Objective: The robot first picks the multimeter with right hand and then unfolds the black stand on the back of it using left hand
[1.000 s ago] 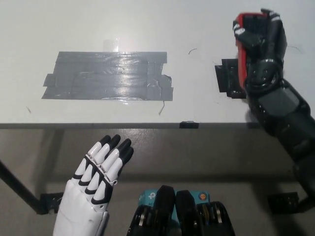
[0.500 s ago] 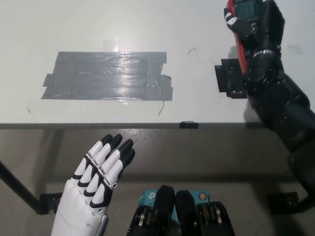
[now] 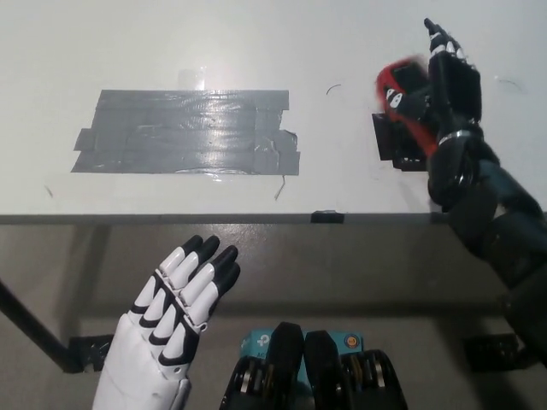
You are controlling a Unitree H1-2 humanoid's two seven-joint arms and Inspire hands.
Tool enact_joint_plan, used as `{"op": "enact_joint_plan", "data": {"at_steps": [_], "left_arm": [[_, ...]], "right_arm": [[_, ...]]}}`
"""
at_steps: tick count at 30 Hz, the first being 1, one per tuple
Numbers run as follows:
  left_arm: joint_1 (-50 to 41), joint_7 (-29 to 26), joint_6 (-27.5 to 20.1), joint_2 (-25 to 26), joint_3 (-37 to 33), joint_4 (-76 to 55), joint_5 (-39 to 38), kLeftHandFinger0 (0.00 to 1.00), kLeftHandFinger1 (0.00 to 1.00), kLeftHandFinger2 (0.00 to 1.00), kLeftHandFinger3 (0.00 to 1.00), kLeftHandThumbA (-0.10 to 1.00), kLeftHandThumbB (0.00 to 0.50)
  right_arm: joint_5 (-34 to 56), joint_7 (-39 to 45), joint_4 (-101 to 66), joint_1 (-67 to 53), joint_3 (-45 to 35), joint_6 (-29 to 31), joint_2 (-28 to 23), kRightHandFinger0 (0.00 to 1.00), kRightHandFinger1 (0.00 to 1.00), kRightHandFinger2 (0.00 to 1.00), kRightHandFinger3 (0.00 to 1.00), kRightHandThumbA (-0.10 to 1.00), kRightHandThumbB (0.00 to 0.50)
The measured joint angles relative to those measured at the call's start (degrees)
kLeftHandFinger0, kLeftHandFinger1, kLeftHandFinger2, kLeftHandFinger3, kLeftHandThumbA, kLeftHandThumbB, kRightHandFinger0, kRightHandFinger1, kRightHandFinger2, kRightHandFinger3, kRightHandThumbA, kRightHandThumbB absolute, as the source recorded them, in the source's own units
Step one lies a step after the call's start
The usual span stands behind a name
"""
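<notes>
My black right hand (image 3: 440,90) is opening to let go of the red-edged multimeter (image 3: 402,102) at the right side of the white table (image 3: 256,51). The meter is blurred and tilted, its red edge turned toward picture left. Most of its body is hidden behind my fingers, and the black stand on its back cannot be made out. My white left hand (image 3: 175,312) rests open below the table's front edge at the lower left, holding nothing, far from the meter.
A broad patch of grey tape (image 3: 188,132) covers the middle of the table. A black tape patch (image 3: 395,141) lies on the table just under the multimeter. The table's front edge (image 3: 214,218) crosses the picture.
My right hand has lowered and turned the multimeter toward picture left after lifting it higher. The left hand has crept slightly up and to the right.
</notes>
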State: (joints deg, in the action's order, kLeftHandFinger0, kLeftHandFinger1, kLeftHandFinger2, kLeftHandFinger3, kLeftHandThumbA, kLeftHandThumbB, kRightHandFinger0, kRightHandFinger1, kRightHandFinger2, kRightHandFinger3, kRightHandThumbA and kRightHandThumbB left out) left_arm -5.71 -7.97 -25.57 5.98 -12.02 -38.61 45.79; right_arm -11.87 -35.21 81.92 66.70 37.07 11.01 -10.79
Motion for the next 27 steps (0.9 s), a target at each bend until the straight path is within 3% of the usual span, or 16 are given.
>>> {"op": "enact_joint_plan", "data": {"at_steps": [8,13,14,15,19,21,25,27], "left_arm": [[-0.51,0.04,0.0,0.24,0.15,-0.09,-0.54,1.0,1.0,1.0,1.0,1.0,0.314],[-0.28,0.15,0.0,0.39,0.35,-0.07,-0.69,1.0,1.0,1.0,1.0,1.0,0.316],[0.25,0.16,-0.01,0.4,0.43,0.13,-0.72,1.0,1.0,1.0,1.0,1.0,0.316],[1.2,0.2,-0.02,0.39,0.59,0.5,-0.75,1.0,1.0,1.0,1.0,1.0,0.317],[5.63,0.77,0.11,0.37,1.39,1.91,-1.01,1.0,1.0,1.0,1.0,1.0,0.292],[6.93,0.83,0.22,0.4,1.66,2.65,-1.3,1.0,1.0,1.0,1.0,1.0,0.263],[9.53,1.07,0.41,0.73,2.4,5.25,-2.63,1.0,1.0,1.0,1.0,1.0,0.227],[10.73,1.14,0.54,0.98,2.8,6.5,-3.28,1.0,1.0,1.0,1.0,1.0,0.19]], "right_arm": [[-4.58,0.9,-0.09,0.79,-0.3,-1.41,-0.38,1.0,1.0,1.0,1.0,0.64,0.48],[-5.24,0.92,-0.89,1.1,-3.04,-1.12,-1.0,1.0,1.0,1.0,1.0,0.83,0.483],[-5.24,0.92,-1.32,1.34,-3.98,-0.9,-1.34,1.0,1.0,1.0,1.0,1.0,0.496],[-5.22,0.92,-2.27,1.73,-5.12,-0.57,-1.91,1.0,1.0,1.0,1.0,0.95,0.461],[-5.14,1.13,-10.08,3.18,-8.83,0.23,-4.46,1.0,1.0,1.0,1.0,0.98,0.442],[-5.1,1.36,-14.13,2.97,-9.9,0.18,-5.33,1.0,1.0,1.0,1.0,0.88,0.397],[-4.81,2.25,-24.08,-0.81,-11.92,-0.23,-6.42,1.0,1.0,1.0,1.0,0.92,0.399],[-4.47,2.8,-28.81,-3.65,-12.69,-0.55,-6.41,1.0,1.0,1.0,1.0,0.9,0.374]]}}
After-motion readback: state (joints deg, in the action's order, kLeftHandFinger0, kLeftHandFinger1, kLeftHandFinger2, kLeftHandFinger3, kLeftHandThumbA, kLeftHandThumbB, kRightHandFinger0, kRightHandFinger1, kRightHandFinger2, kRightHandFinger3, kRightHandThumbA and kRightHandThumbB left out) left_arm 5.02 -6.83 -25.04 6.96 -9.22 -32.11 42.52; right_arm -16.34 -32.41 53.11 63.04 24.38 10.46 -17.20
